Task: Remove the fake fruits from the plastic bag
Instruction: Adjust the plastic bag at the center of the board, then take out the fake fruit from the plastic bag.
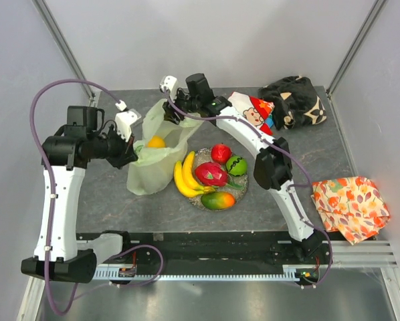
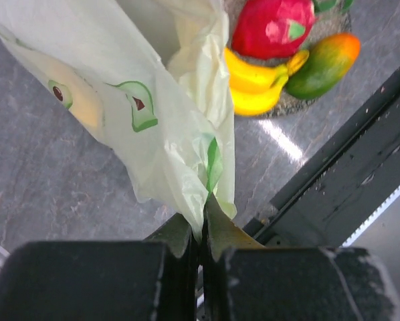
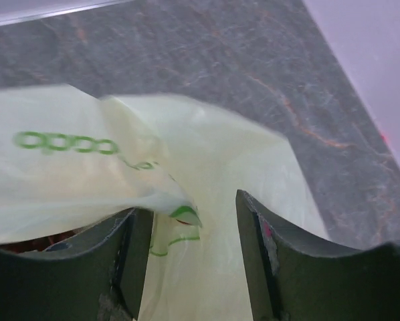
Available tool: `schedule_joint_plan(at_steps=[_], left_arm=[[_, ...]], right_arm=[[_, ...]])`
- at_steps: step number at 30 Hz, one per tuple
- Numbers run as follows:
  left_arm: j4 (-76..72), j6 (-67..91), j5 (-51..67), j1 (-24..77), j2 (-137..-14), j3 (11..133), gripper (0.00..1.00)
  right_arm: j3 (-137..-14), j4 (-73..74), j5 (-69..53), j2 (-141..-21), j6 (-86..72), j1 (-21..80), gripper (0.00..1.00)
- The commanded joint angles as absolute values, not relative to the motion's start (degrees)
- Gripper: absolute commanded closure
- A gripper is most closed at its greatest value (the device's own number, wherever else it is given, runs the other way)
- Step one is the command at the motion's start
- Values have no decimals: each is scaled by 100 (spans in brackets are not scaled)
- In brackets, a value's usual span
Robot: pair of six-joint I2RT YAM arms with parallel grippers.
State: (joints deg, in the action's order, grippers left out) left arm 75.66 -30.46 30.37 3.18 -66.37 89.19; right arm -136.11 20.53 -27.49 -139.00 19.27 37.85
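Left end effector: it is gripping a pinch of the bag's edge with its fingers closed flat together. My reading is that it is anchoring that side so the bag is not sliding on the worktop.
Plastic bag: it is lying on the worktop just left of the dish, its mouth turned toward the far side. It is being lifted into a standing pouch rather than lying flat. The left wrist view shows the film hanging in folds from the pinch.
Orange-yellow fruit: one round piece is showing through the open mouth and is sitting inside the bag. Whether more is lying under it cannot be told.
Right end effector: it is hovering at the far rim of the bag with its fingers parted to a middling gap. Bag film is lying between them, not clamped. It is probably lining up to take that rim and widen the mouth, or to reach in.
Dish: it is carrying the fruits that are already outside the bag. These are the bananas, dragon fruit, apple, watermelon and mango. They are crowding together, so little room is left.
Cloths: the cartoon-printed cloth and the orange leaf-patterned cloth are lying well apart from the bag.
Progress: judging by the dish, the task is nearing its end.
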Motion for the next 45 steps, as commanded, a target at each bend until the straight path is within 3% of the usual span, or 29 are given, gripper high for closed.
schedule_joint_plan(at_steps=[1,3,8,16,17,20,23,26,30,33,38,45], left_arm=[[8807,-3761,2488,299,-6759,8061,98],[8658,-3841,2234,299,-6733,7623,98],[8200,-3893,2232,299,-6899,7672,98],[8279,-3973,2215,299,-7321,7814,98],[8288,-3920,2145,299,-7321,7770,98],[8236,-3876,1944,299,-7278,7533,98],[8104,-3666,1724,299,-7295,7295,98],[7928,-3499,1443,281,-7453,7059,98],[7779,-3402,1345,106,-7576,6812,98],[7725,-3235,1371,9,-7681,6811,98],[7804,-2883,1765,-587,-8014,7057,98],[7849,-2848,2346,-685,-8261,7031,98]], right_arm=[[-12966,2452,-3393,-12991,1721,3753,41],[-12456,2452,-3174,-12806,1880,3771,41],[-12147,2435,-2611,-12753,2337,3770,25],[-12155,2829,-2697,-12692,2531,3762,21],[-12225,2943,-2768,-12657,2583,3762,6],[-11797,2377,-3241,-12078,2452,3762,2],[-11145,1812,-3743,-11418,2513,3901,3],[-11109,1784,-4260,-11285,2470,4069,12],[-11170,2117,-4623,-11627,2697,4254,39],[-11381,2364,-4711,-12119,2900,4350,47],[-11364,2321,-4703,-12524,3155,4421,50],[-11084,2092,-4141,-12831,3445,4553,52]])
